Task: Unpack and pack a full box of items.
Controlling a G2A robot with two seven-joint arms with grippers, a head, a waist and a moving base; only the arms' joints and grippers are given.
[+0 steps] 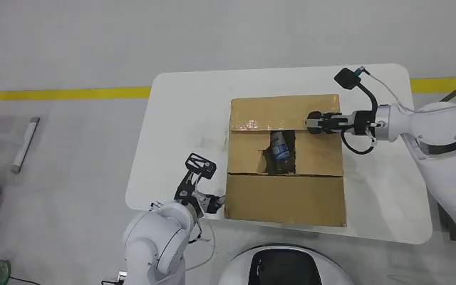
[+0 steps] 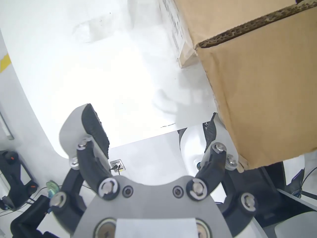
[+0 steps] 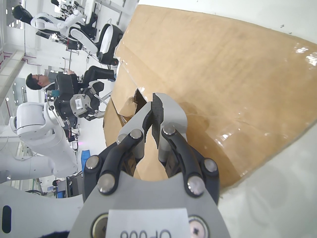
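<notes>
A brown cardboard box (image 1: pixel 285 196) stands in the middle of the white table (image 1: pixel 185 121). Its top flaps are partly folded in, and a dark gap between them shows a bottle (image 1: pixel 281 149) with a blue label. My right gripper (image 1: pixel 310 122) hovers over the far flap beside that gap. In the right wrist view its fingers (image 3: pixel 151 111) are shut, pads together at the flap's edge above the box (image 3: pixel 210 63), with nothing visibly between them. My left gripper (image 1: pixel 201 191) is open at the box's near left corner. One finger (image 2: pixel 210 127) is close against the box wall (image 2: pixel 260 75).
Bare tabletop (image 2: pixel 74 63) lies left of the box. A yellow line (image 1: pixel 71 93) runs across the grey floor, and a grey tube (image 1: pixel 23 144) lies on the floor far to the left. The table's near edge is just behind the left gripper.
</notes>
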